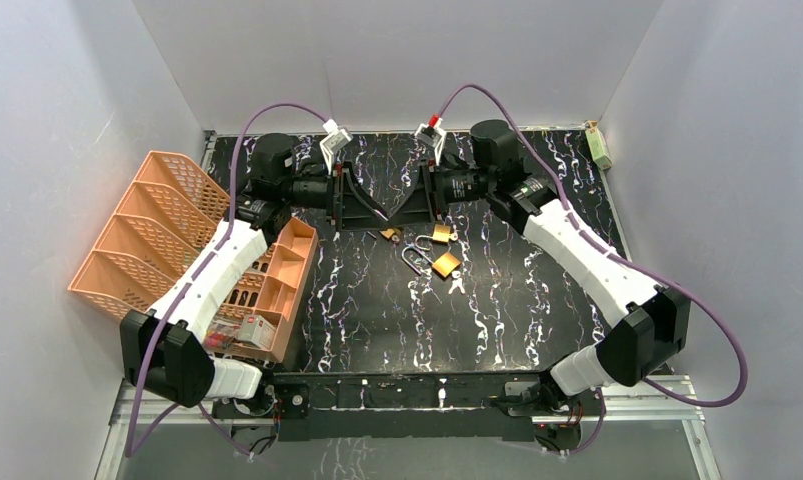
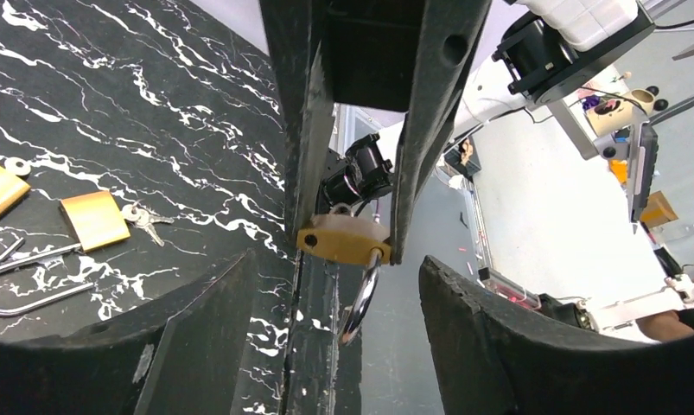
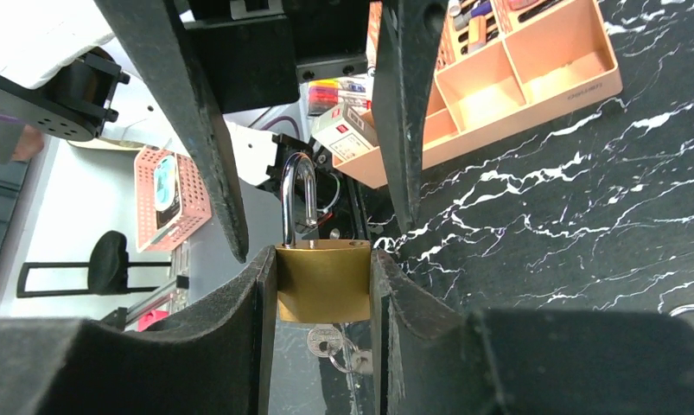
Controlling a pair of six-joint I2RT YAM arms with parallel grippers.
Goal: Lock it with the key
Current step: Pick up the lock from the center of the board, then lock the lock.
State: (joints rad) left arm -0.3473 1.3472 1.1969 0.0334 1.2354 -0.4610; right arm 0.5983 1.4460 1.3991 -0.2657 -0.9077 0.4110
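Your right gripper (image 3: 323, 255) is clamped on the brass padlock (image 3: 321, 285). The lock sits in the lower middle of the right wrist frame, with its shackle (image 3: 297, 194) pointing up and a key (image 3: 326, 339) hanging beneath the body. Your left gripper (image 2: 336, 259) is spread wide and holds nothing, its fingers on either side of that shackle. Spare padlocks (image 1: 445, 264) lie on the marble table (image 1: 357, 310) at the centre of the top view, with an orange organizer (image 1: 295, 262) at left.

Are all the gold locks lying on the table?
No, one gold padlock is pinched in the right hand, with its shackle sticking out.
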